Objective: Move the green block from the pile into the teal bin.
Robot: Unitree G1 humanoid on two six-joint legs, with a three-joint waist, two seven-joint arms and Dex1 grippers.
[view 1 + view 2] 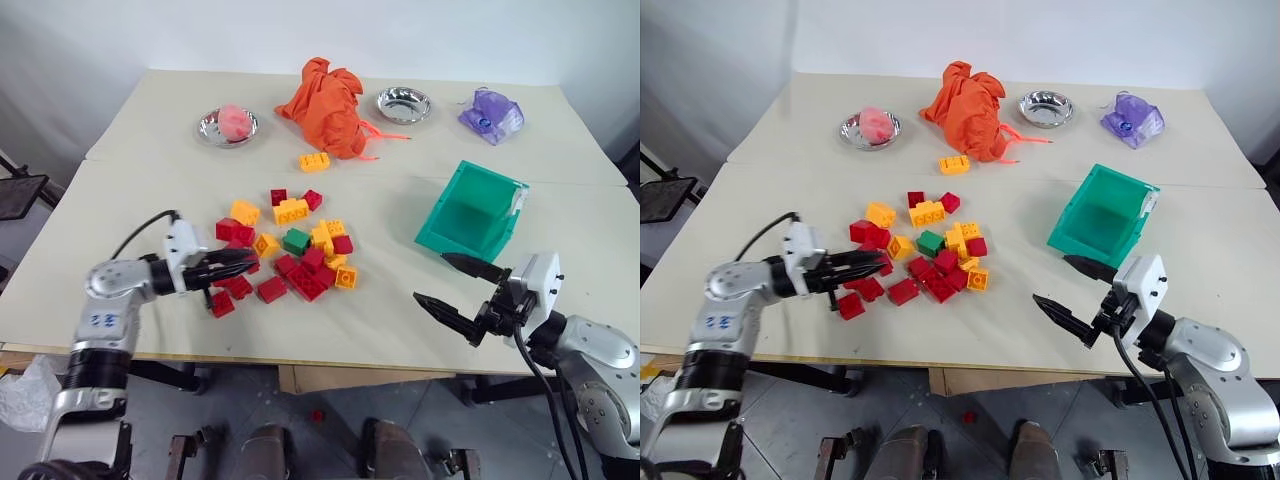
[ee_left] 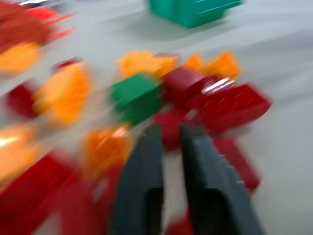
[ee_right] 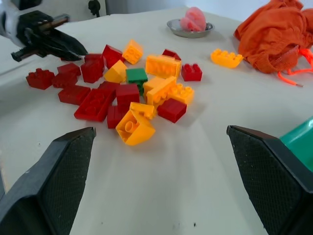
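Red and yellow bricks are crowding the green block [image 1: 295,241] on all sides; the teal bin [image 1: 470,212] at its three o'clock is sitting empty. Left end effector [image 1: 240,263] is showing a narrow gap, gripping nothing; right end effector [image 1: 460,292] is gaping wide.

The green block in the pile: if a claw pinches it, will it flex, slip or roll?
The green block looks like hard molded plastic, so probably stiff, not floppy. Its boxy shape with flat sides suggests it won't roll. Its smooth walls could slip, and red bricks touching it in the pile would likely shift too.
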